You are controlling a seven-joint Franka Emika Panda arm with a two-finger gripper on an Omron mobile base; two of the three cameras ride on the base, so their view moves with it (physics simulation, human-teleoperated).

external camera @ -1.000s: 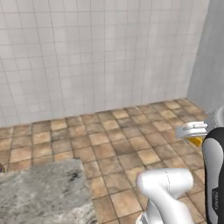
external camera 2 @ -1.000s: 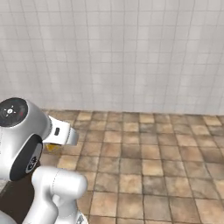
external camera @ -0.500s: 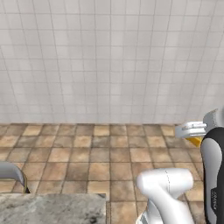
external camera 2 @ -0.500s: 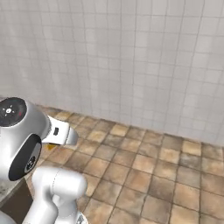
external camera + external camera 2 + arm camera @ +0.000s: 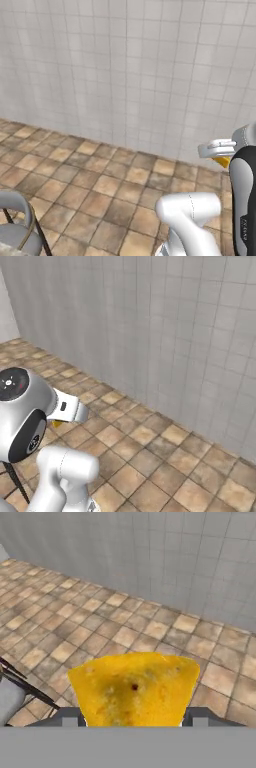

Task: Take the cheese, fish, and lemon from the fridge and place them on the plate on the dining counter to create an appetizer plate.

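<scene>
Yellow-orange and pitted, the cheese (image 5: 134,688) is clamped between the fingers (image 5: 134,718), a blunt wedge held high over the floor. Since a moment ago the whole scene has swung: the marbled bench has left the left base view, and a grey chair (image 5: 17,225) has come in. The carry toward the plate is judged under way. Matte brown floor tiles (image 5: 165,456) meet a white tiled wall (image 5: 125,75).

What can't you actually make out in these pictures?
- Cheese: hand view, its lower part hidden by the grey gripper housing.
- Cheese in the left base view: just a yellow sliver, the arm covers the rest.
- Chair: left base view, cut off by the corner.
</scene>
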